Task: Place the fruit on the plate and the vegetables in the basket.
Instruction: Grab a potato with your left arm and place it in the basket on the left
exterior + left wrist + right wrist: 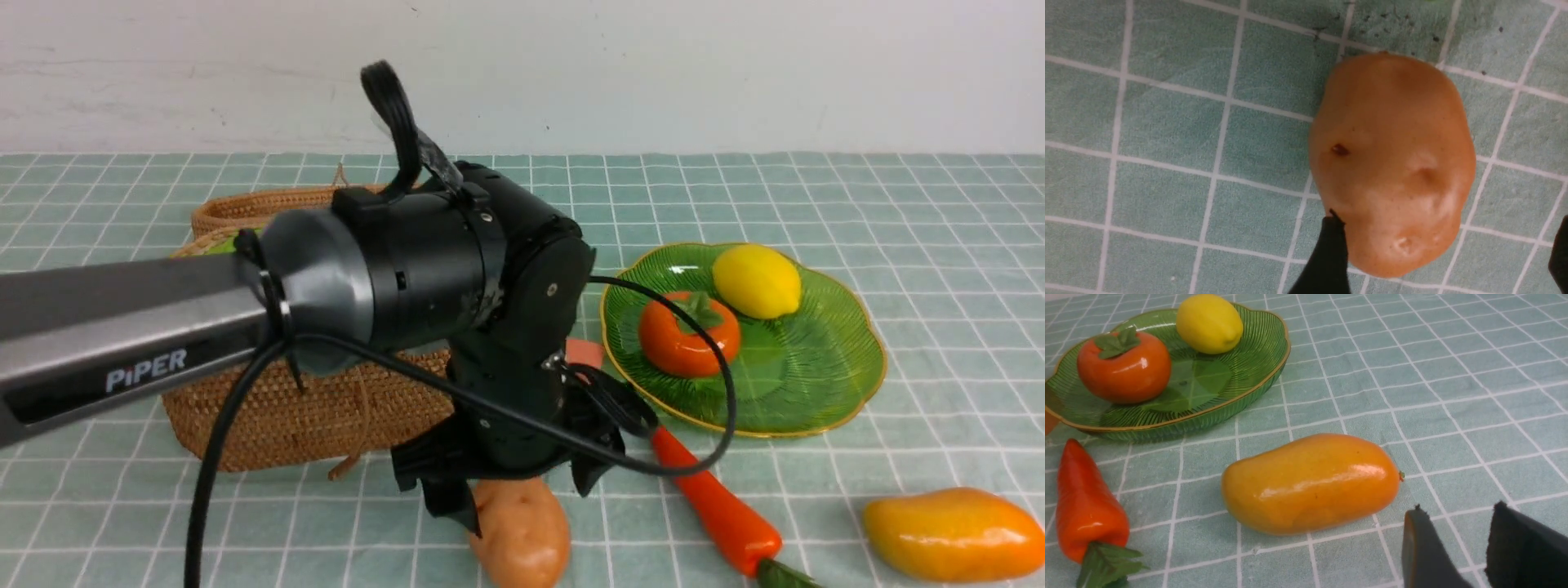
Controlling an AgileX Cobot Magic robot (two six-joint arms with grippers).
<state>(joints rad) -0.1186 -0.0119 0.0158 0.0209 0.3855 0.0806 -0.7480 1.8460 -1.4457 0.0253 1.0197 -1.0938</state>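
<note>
My left gripper [518, 490] points down over the tan-brown potato [522, 535], its jaws open. In the left wrist view one finger [1327, 257] overlaps the potato's edge and the other finger [1560, 261] stands well apart. The green plate [816, 384] holds the yellow lemon [755, 282] and the persimmon [688, 335]. The carrot [710, 506] lies in front of the plate. The mango [951, 531] lies at the near right. My right gripper [1458, 506] hovers open and empty beside the mango [1310, 482]. The wicker basket [310, 416] stands behind my left arm.
A small salmon-pink cube [584, 353] sits between the basket and the plate. My left arm and its black cable [727, 392] hide most of the basket and its inside. The table is covered by a green checked cloth [939, 245].
</note>
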